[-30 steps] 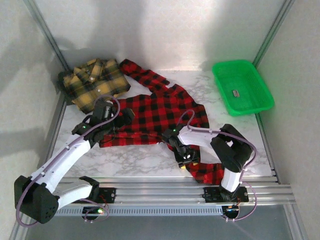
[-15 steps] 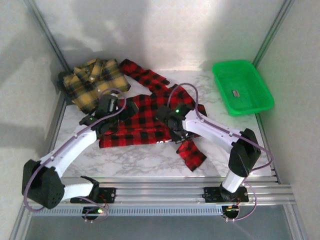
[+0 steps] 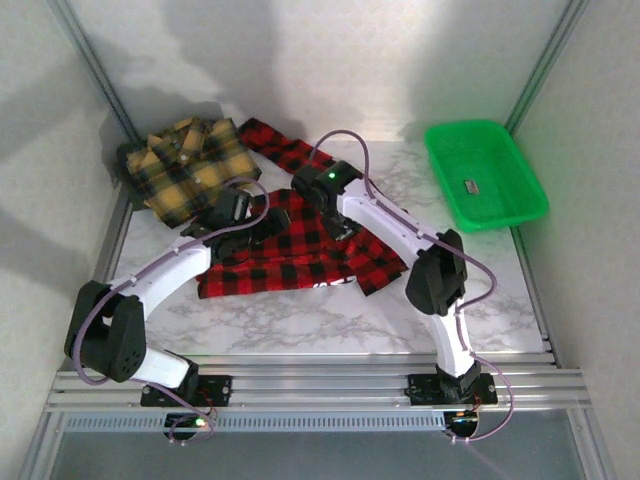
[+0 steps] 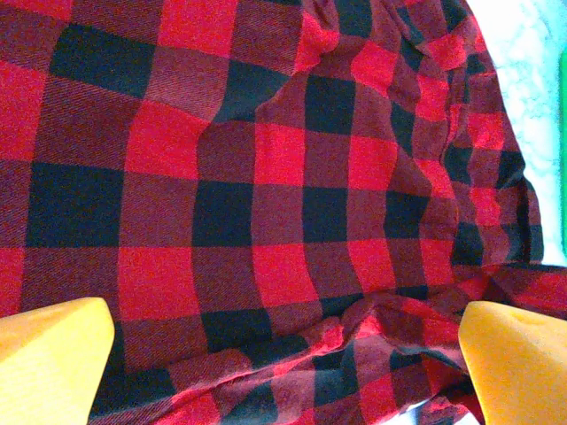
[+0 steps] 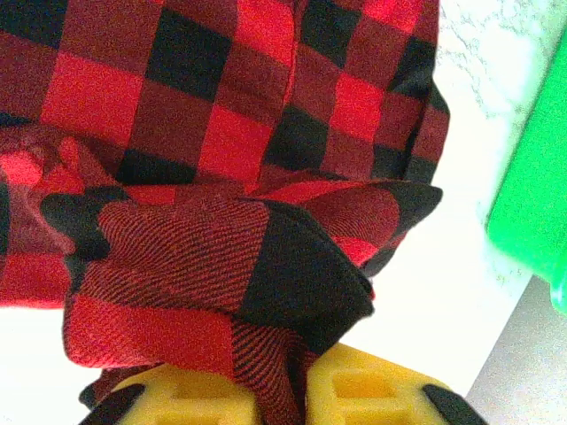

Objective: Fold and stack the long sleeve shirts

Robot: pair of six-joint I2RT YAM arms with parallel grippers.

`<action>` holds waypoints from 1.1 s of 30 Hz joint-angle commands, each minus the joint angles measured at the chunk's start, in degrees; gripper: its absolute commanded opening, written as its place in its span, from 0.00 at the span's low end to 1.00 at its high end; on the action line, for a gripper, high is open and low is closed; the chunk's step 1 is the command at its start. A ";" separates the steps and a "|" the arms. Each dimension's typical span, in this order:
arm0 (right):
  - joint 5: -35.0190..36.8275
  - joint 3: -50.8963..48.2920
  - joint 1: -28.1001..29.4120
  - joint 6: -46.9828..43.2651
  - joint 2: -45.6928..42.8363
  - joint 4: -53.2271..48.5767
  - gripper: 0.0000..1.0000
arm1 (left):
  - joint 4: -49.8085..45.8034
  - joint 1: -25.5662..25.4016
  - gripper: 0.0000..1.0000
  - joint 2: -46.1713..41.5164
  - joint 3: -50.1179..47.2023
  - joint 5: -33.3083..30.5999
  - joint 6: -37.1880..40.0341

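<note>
Starting at the near edge: a bare strip of the marble surface (image 3: 300, 320) runs just past the arm bases. Next comes the red-and-black shirt (image 3: 290, 262), spread across the middle of the surface. Its long near edge lies fairly straight and one sleeve trails off toward the far left.

Over the shirt's left part hangs the left claw (image 3: 232, 212), jaws spread wide with nothing between them. From its wrist camera the yellow fingertips (image 4: 53, 359) sit in the two bottom corners, rumpled check cloth lying under the gap (whether they touch the cloth, I cannot tell).

Now across to the right! The right arm arches over from its base, and the right claw (image 3: 338, 226) is raised above the middle of the shirt. The wrist camera settles it: the yellow fingers (image 5: 363, 394) are drawn narrow with a fold of red-and-black cloth pinched between them. A doubled-over flap is bunched just ahead of them. Beyond the flap there is white marble, then a slice of green at the frame's right side.

Farther back, in the far-left corner, the yellow-and-black shirt (image 3: 185, 165) lies neatly folded, just beside the red sleeve. At the far right sits the green tray (image 3: 441, 160), well apart from both shirts. A small dark item lies on its floor, too small to identify.
</note>
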 commanded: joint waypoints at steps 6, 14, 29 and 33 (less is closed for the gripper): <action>-12.94 10.01 -8.59 -0.53 5.81 3.39 0.54 | 4.05 -1.28 0.99 -0.24 -3.84 -3.50 -5.65; -30.79 -24.06 -18.94 13.12 -21.30 9.23 0.76 | 4.68 -2.55 1.00 1.82 1.19 -1.26 -3.02; -45.55 -60.69 -24.06 32.96 -29.39 40.95 0.68 | 8.70 -4.00 1.00 2.82 4.42 3.75 2.23; -45.67 -62.31 -24.14 34.19 -26.85 42.13 0.65 | 7.54 -4.02 1.00 1.96 4.90 2.59 3.34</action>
